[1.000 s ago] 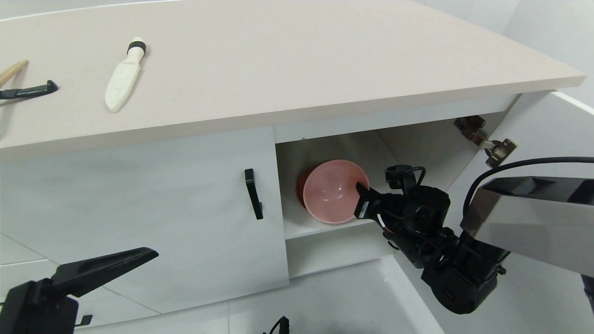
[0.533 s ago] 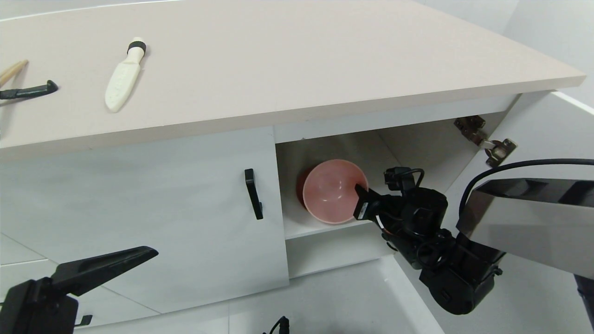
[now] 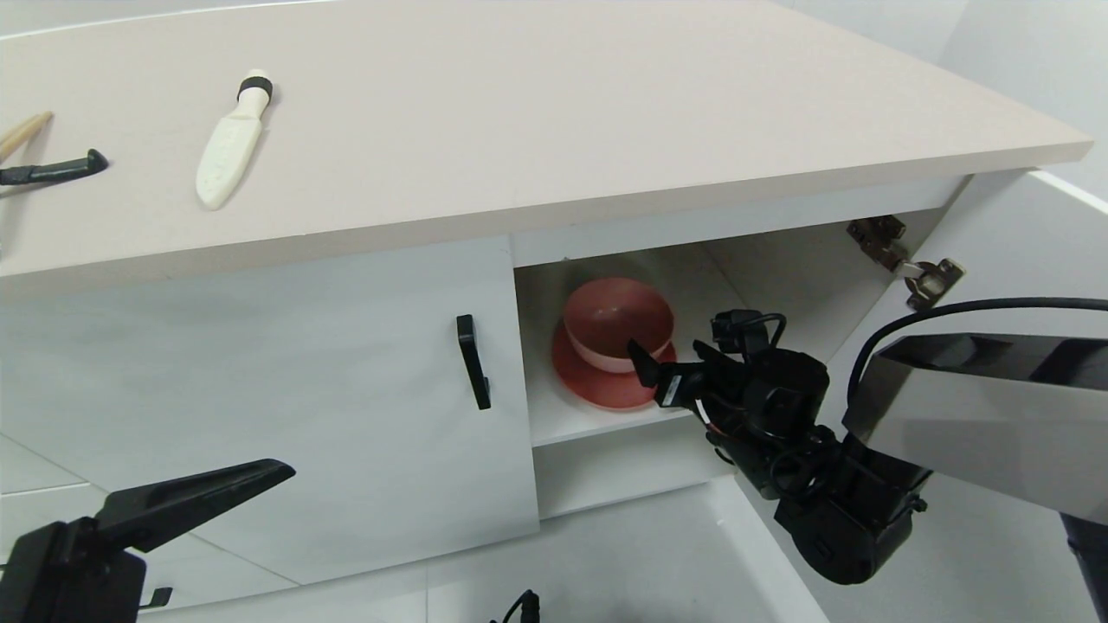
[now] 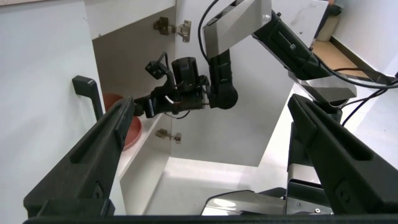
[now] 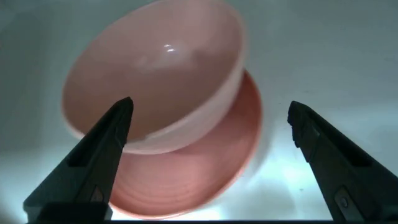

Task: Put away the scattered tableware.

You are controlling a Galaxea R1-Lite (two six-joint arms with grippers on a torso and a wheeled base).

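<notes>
While its two black fingers (image 5: 93, 168) stand spread wide with nothing between them, the right gripper (image 3: 673, 362) sits at the mouth of an open cabinet compartment, just in front of a pink bowl (image 3: 616, 324). One fingertip looks very close to the bowl's side, though contact cannot be told. The bowl stands upright on a red plate (image 3: 597, 389), and the plate rests on the white cabinet shelf (image 3: 567, 424). To the right of the compartment, the open door (image 3: 1021, 234) hangs on a metal hinge (image 3: 905, 260). To the left is a closed cabinet door (image 3: 260, 389) with a black handle (image 3: 473, 362).

The left gripper (image 4: 211, 102) is low in front of that closed door, its fingers also parted and holding nothing.

Above, on the beige countertop (image 3: 554, 112), lies a white knife (image 3: 229, 143). Near the counter's left edge are a black-handled utensil (image 3: 56, 169) and what may be wooden chopsticks (image 3: 24, 131).
</notes>
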